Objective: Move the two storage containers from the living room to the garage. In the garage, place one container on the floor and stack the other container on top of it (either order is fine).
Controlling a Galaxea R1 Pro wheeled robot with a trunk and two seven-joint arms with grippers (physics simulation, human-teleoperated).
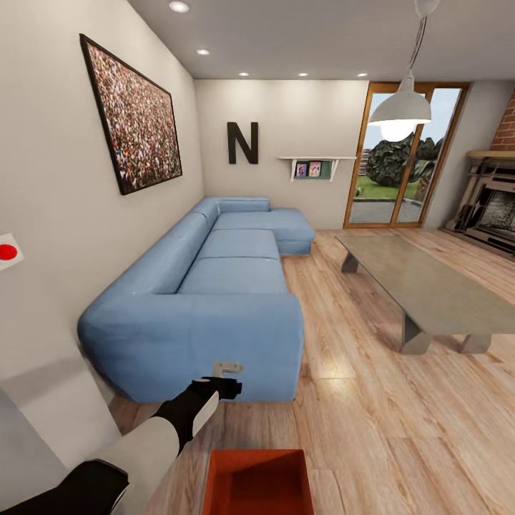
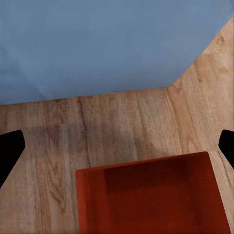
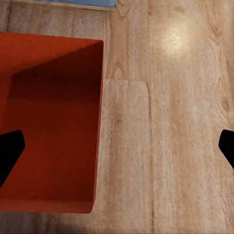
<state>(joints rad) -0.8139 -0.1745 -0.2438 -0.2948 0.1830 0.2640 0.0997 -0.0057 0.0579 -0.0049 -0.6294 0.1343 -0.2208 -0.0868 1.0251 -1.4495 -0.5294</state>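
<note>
One orange-red storage container [image 1: 259, 481] sits open-topped on the living room's wood-plank floor, at the near edge of the head view, just in front of the blue sofa's end. My left gripper [image 1: 227, 375] hangs above the strip of floor between the sofa and the container. In the left wrist view the left gripper [image 2: 117, 148] is open, its black fingertips [image 2: 9, 153] spread wide over the container [image 2: 151, 195]. My right gripper [image 3: 117, 151] is open too, straddling the side wall of the container [image 3: 48, 122] from above. Nothing is held.
The blue L-shaped sofa [image 1: 214, 300] runs along the left wall. A grey low table [image 1: 422, 286] stands to the right, with wood floor [image 1: 357, 400] between them. Glass doors [image 1: 400, 164] and a fireplace [image 1: 493, 207] lie at the far end.
</note>
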